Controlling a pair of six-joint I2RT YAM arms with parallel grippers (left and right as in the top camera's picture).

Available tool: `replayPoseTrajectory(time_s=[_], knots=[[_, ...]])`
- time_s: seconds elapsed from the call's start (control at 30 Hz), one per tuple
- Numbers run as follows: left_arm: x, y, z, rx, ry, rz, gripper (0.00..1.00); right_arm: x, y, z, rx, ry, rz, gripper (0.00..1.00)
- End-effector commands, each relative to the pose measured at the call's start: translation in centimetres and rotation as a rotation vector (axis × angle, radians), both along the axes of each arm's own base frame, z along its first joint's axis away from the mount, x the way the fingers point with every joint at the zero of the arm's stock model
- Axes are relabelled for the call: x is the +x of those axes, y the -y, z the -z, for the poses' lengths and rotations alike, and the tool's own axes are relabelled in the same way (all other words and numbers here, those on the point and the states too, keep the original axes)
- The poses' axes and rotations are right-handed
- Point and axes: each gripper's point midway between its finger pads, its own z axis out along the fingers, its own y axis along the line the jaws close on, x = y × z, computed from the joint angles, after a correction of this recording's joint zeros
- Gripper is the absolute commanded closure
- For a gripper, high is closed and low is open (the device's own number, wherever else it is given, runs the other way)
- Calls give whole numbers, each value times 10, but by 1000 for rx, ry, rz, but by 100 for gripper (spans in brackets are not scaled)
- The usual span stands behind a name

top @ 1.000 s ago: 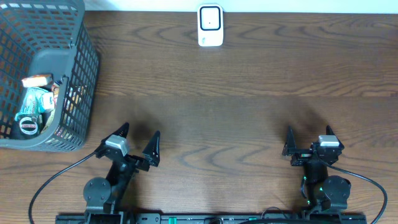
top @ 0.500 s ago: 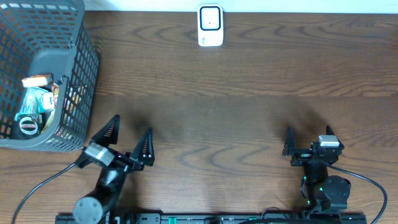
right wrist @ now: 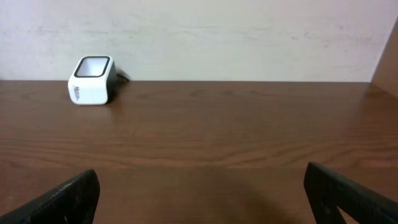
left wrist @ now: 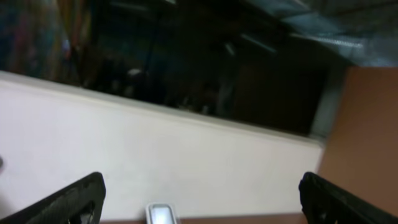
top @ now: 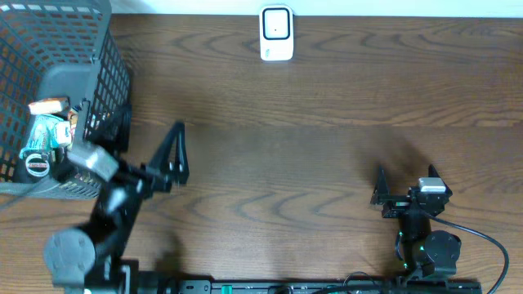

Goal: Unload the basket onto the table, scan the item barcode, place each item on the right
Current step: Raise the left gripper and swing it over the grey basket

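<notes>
**Progress:** I judge the task barely begun. No item is picked up and none is shown to the scanner. An item has yet to be lifted, its barcode presented, and the scan made.

**Items** (top: 45, 131): I count at least three, all inside the basket; the exact number is unclear.

**Basket** (top: 110, 82): one, at 10 o'clock on the tabletop (top: 327, 147).

**Scanner** (top: 276, 34): one, at 12 o'clock.

**Left gripper** (top: 152, 131): one, at 8 o'clock beside the basket, spread wide, holding nothing.

**Right gripper** (top: 406, 181): one, at 5 o'clock, spread wide, holding nothing.
</notes>
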Motion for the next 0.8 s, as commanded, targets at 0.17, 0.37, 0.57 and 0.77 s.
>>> replayPoseTrajectory(time_s=[0.17, 0.37, 0.57, 0.77], knots=[[51, -53, -79, 246, -21, -359, 2, 0, 2, 0, 10, 0, 12, 1], [57, -152, -106, 432, -122, -854, 2, 0, 2, 0, 10, 0, 12, 1], [52, -229, -70, 556, -405, -1041, 2, 0, 2, 0, 10, 0, 11, 1], [22, -291, -77, 505, -520, -1207, 3, 0, 2, 0, 10, 0, 12, 1]])
